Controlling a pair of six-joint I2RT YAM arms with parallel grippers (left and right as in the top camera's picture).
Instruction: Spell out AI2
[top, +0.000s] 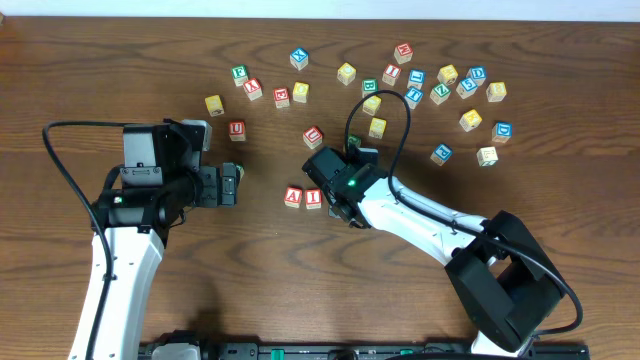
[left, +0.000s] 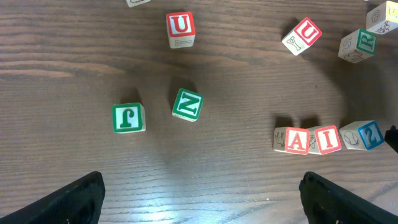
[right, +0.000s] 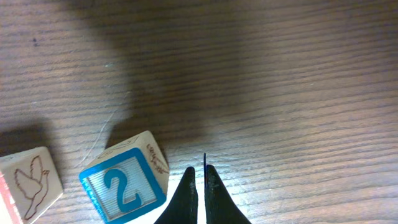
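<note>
The three cubes are sitting in a row near the middle of the table (top: 120, 60), reading left to right from the left wrist view: the red A (left: 297, 140), the red I (left: 328, 139) touching it, and the blue 2 (left: 367, 134) just beside the I, turned slightly out of line with the other two. All three are lying flat with their characters facing up. The right gripper (right: 199, 177) is hanging low over the wood just to the right of the 2, its fingers (right: 188, 193) pressed together with nothing between them; whether they are touching the cube's side cannot be told. In the right wrist view, the cube left of the 2 is showing a bird outline on one face. From overhead, the right wrist is covering the 2, so only the A and I are showing there. The left gripper (left: 200, 190) is hovering well to the left of the row, spread wide and holding nothing, pointing toward the A. Beneath it a green J (left: 129, 117) and a green N (left: 187, 104) are lying apart from each other, with a red U (left: 180, 28) farther off. More coloured cubes are lying scattered across the far side of the table.
</note>
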